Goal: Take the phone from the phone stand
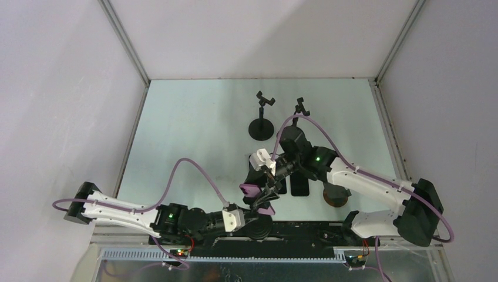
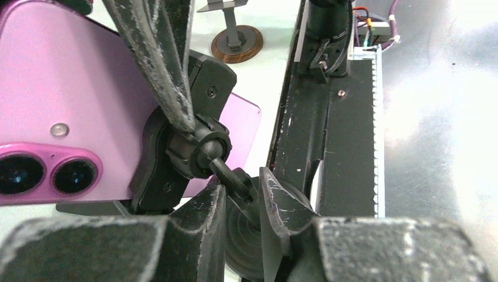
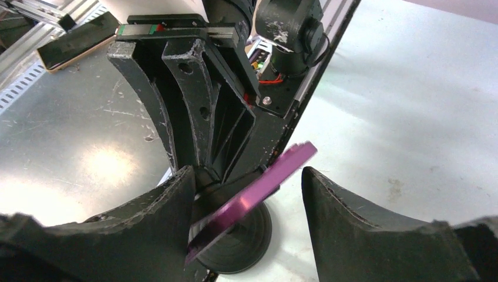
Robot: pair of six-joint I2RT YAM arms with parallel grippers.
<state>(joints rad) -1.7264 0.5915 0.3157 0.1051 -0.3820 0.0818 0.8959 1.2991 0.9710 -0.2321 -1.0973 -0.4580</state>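
A purple phone [image 1: 251, 190] sits tilted in the clamp of a black phone stand [image 1: 260, 226] near the table's front edge. In the left wrist view the phone's back [image 2: 70, 88] with two lenses fills the left, held by the stand's clamp [image 2: 205, 88]. My left gripper [image 2: 241, 178] is shut on the stand's thin stem just below the ball joint. My right gripper [image 3: 246, 171] is open and straddles the phone's edge [image 3: 264, 182] from the side, with its left finger close against the phone. The stand's round base [image 3: 244, 238] lies below.
Two empty black stands [image 1: 261, 126] [image 1: 300, 108] are at the back. A dark phone [image 1: 299, 185] lies flat right of the grippers, beside a brown-based stand [image 1: 336, 197], also in the left wrist view [image 2: 236, 44]. A black rail [image 2: 329, 129] runs along the table's front.
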